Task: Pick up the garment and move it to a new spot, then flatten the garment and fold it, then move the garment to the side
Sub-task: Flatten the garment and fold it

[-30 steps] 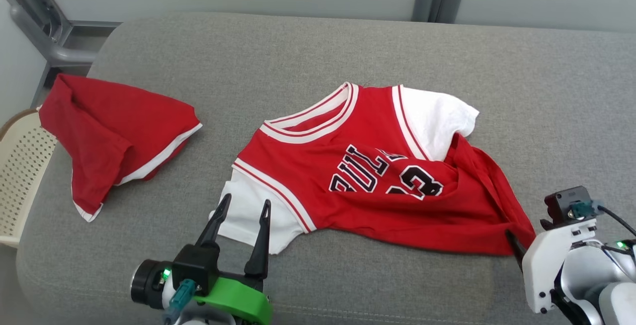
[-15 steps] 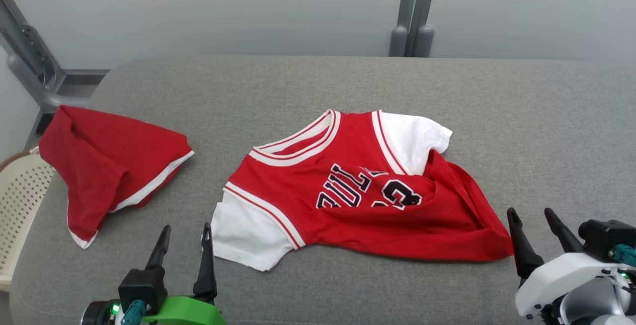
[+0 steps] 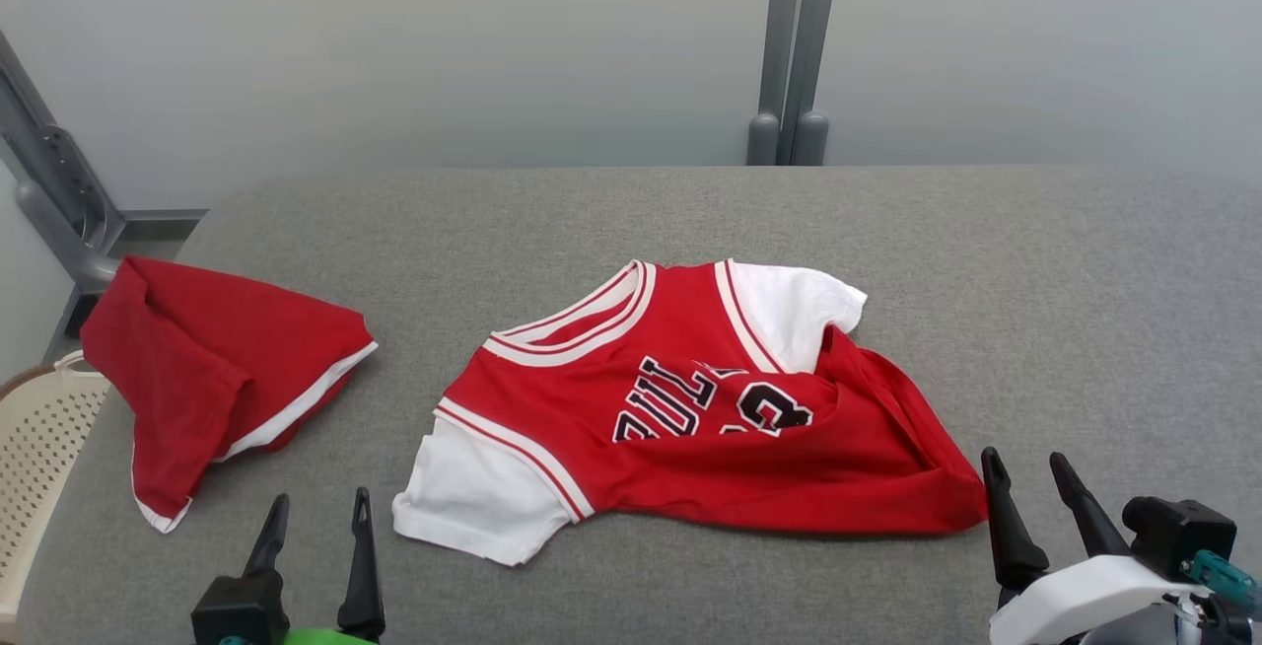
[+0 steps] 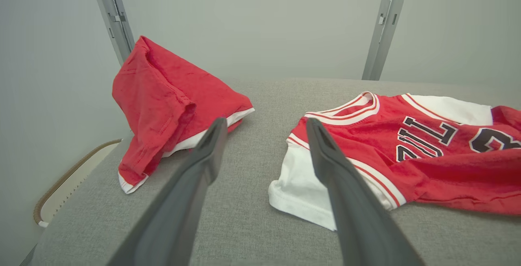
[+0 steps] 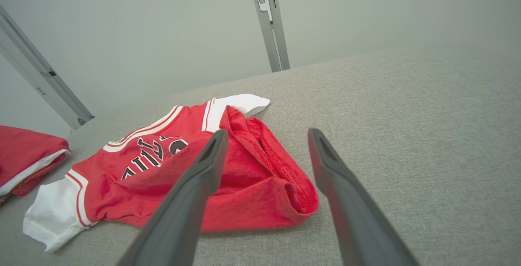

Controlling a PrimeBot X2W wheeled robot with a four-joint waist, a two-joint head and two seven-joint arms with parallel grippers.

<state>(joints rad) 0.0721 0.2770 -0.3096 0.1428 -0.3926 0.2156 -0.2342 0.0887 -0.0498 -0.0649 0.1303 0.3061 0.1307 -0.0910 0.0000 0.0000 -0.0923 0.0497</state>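
From the head view, the garment (image 3: 690, 418), a red jersey with white sleeves and dark lettering, lies chest-up in the middle of the grey fabric-covered worktop (image 3: 1035, 260). Its collar points toward the far left. One white sleeve is spread flat at the near left, and the hem end on the right is rumpled and folded over on itself. The left gripper (image 3: 320, 502) sits low at the near edge, its jaws apart and empty, near the white sleeve but clear of it. The right gripper (image 3: 1025, 463) is at the near right, jaws parted and holding nothing, just beside the corner of the rumpled hem. A second red cloth (image 3: 217, 369) with white trim lies bunched at the worktop's left end. A cream perforated basket (image 3: 39, 428) stands beyond that end, and a grey metal post (image 3: 794, 53) rises against the back wall.

In the left wrist view, the two dark jaws spread wide over mostly bare grey fabric. The white sleeve lies behind the right-hand jaw, showing on both sides of it, and the second red cloth is beyond the left-hand one, well apart from the jersey.

In the right wrist view, the jaws are again wide apart with nothing in them. The bunched hem lies below and beyond them, partly hidden by the left-hand jaw. I cannot tell whether that jaw touches the cloth. To the right the worktop is plain grey fabric.
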